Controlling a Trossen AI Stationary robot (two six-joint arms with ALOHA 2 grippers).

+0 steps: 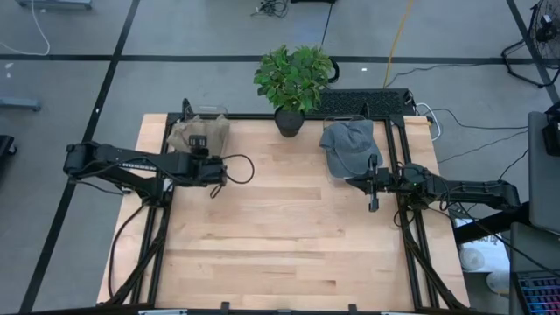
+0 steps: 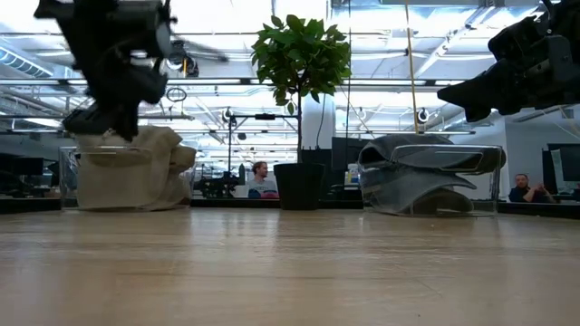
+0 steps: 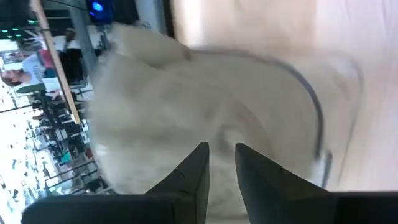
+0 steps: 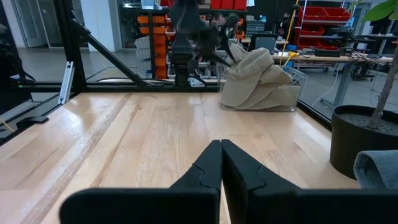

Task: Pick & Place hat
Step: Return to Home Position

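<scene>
The left gripper [image 1: 199, 142] is hovering right at the left transparent bin [image 1: 212, 112] in the table's [image 1: 280, 236] far left corner. In its wrist view, its fingers [image 3: 194, 174] are showing only a narrow gap between them, with nothing caught in it. They are pointing at the brown caps [image 3: 186, 93], which are sitting heaped inside the bin and bulging above its rim. From table level the gripper is hanging just over that rim, though whether it is brushing the cloth is impossible to tell.

Across the table, the right gripper [image 1: 352, 182] is waiting near the right edge, just in front of the right transparent bin [image 2: 494, 172], where the grey caps [image 1: 348, 144] are lying piled. It is pointing across the bare wood toward the left bin. Its fingers [image 4: 205, 174] are pressing together with no gap at all and gripping nothing, and they are riding clear above the tabletop.

The potted plant [image 1: 293, 74] is standing at the far edge, between the two bins. People are sitting in the room beyond.
</scene>
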